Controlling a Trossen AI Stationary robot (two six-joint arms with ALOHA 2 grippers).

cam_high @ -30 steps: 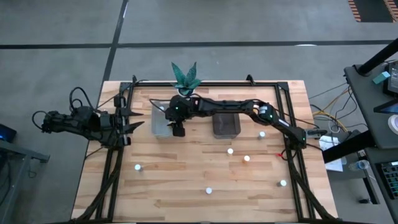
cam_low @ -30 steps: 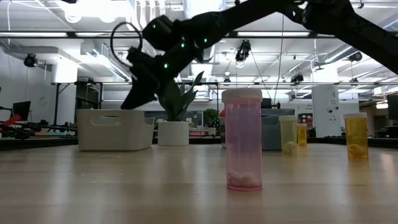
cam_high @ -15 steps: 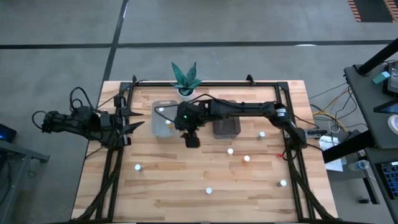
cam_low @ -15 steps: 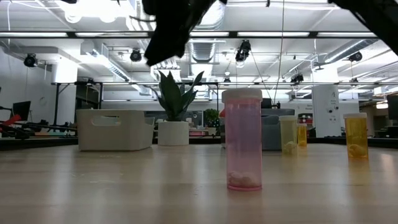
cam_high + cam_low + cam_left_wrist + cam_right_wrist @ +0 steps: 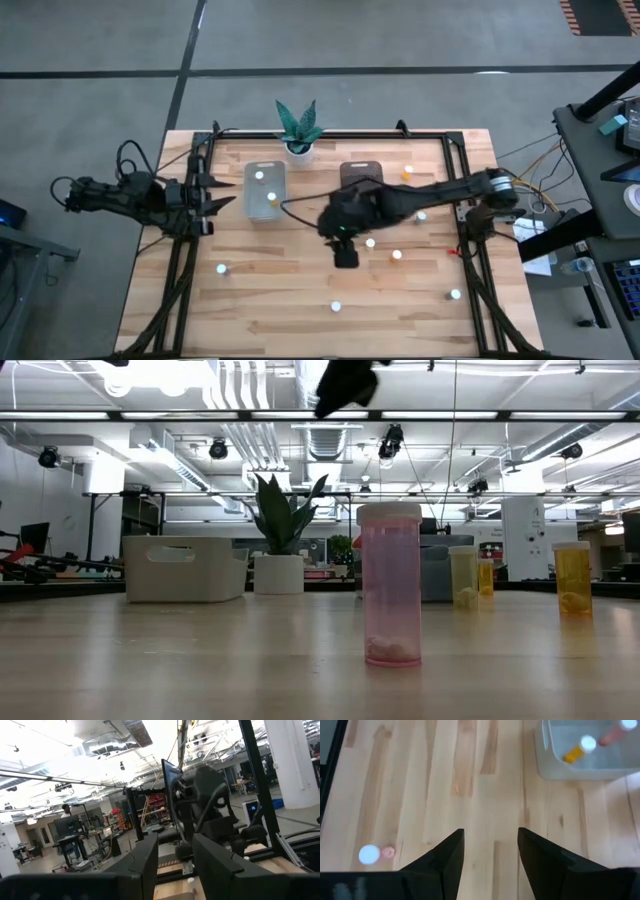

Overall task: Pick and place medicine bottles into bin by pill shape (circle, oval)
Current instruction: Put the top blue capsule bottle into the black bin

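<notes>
The wooden worktop stood on a grey floor. At its left edge the left pincer waited with its fingers apart. In the upper middle, the clear bin already held two medicine bottles. In the middle, the right pincer hung empty with its fingers apart. The dark bin sat behind its arm. About seven bottles were still loose, mostly lower right, so most of the sorting looked not yet done.
</notes>
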